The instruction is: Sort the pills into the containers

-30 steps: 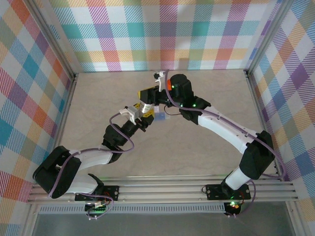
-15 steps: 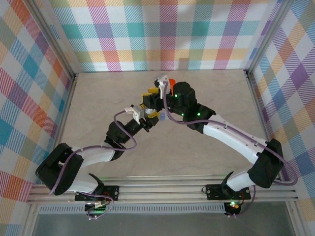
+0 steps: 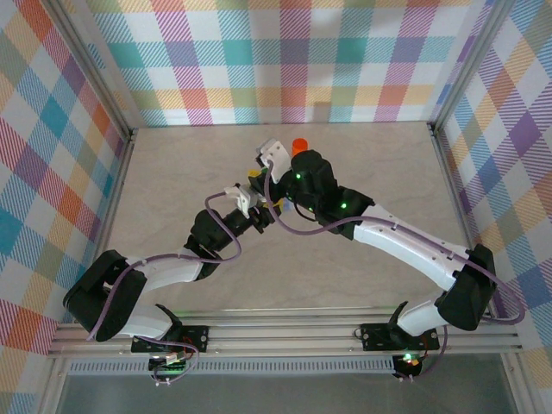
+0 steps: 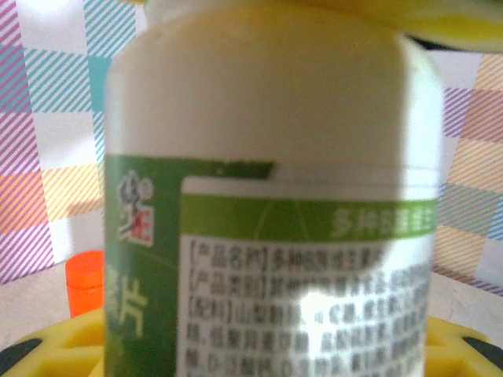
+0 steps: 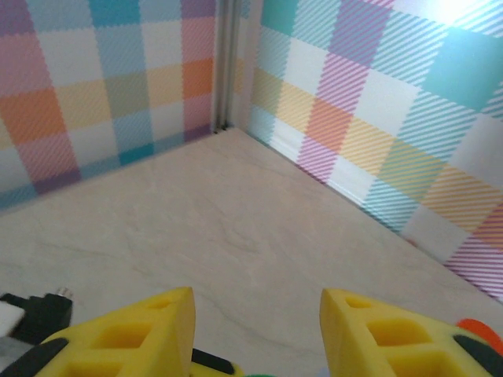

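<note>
Arms meet over the middle of the table (image 3: 362,155) in the top view, the left gripper (image 3: 256,213) and right gripper (image 3: 261,177) nose to nose, with an orange bottle (image 3: 300,144) just behind. In the left wrist view a white bottle (image 4: 267,157) with a green label stands upright, the jaws narrowed on its body, likely to steady it for uncapping. In the right wrist view the yellow fingers (image 5: 149,330) stand partly spread above bare table; I cannot tell whether they pinch anything. The pills, probably inside the opaque bottle, and the containers are hidden, so I cannot tell their look.
</note>
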### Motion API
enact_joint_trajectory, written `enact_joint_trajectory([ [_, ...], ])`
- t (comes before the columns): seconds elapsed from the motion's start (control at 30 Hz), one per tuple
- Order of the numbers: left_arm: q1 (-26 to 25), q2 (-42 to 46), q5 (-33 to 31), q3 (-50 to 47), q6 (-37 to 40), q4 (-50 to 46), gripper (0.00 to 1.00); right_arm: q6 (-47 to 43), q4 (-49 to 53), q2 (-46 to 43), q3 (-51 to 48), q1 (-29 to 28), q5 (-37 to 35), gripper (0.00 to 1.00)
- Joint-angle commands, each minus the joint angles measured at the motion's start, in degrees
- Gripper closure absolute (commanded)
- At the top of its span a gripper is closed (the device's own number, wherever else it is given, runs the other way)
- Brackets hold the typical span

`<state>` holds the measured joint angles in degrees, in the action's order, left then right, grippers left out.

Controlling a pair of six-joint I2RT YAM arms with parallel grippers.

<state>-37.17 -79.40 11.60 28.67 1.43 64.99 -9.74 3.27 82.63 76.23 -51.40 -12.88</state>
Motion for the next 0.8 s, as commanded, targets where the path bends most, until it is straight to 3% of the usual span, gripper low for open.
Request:
enact_joint_trajectory([
  [0.0, 1.8, 2.2, -6.8, -0.5, -3.0, 2.5, 1.00, -8.0, 7.6, -3.3, 0.2, 1.9, -13.8, 1.00],
  [0.23, 1.9, 3.8, -6.2, -0.7, -3.0, 1.8, 1.00, -10.2, 8.9, -3.7, -0.4, 2.1, -17.0, 1.00],
  [0.43, 1.9, 2.9, -4.8, -0.5, -3.8, 1.9, 1.00, -1.0, 11.3, -6.6, 1.5, 3.2, -6.5, 0.99],
  [0.53, 1.9, 2.2, -3.8, -0.1, -4.0, 2.1, 1.00, 7.0, 12.6, -7.6, 3.4, 4.8, 0.9, 0.76],
  [0.63, 1.9, 1.9, -1.4, 0.3, -4.0, 2.6, 1.00, 15.9, 12.7, -7.7, 4.0, 7.0, 10.2, 0.47],
  [0.77, 1.9, 1.2, 1.1, 0.9, -4.3, 3.8, 1.00, 28.6, 10.9, -6.0, 3.9, 8.7, 16.6, 0.31],
])
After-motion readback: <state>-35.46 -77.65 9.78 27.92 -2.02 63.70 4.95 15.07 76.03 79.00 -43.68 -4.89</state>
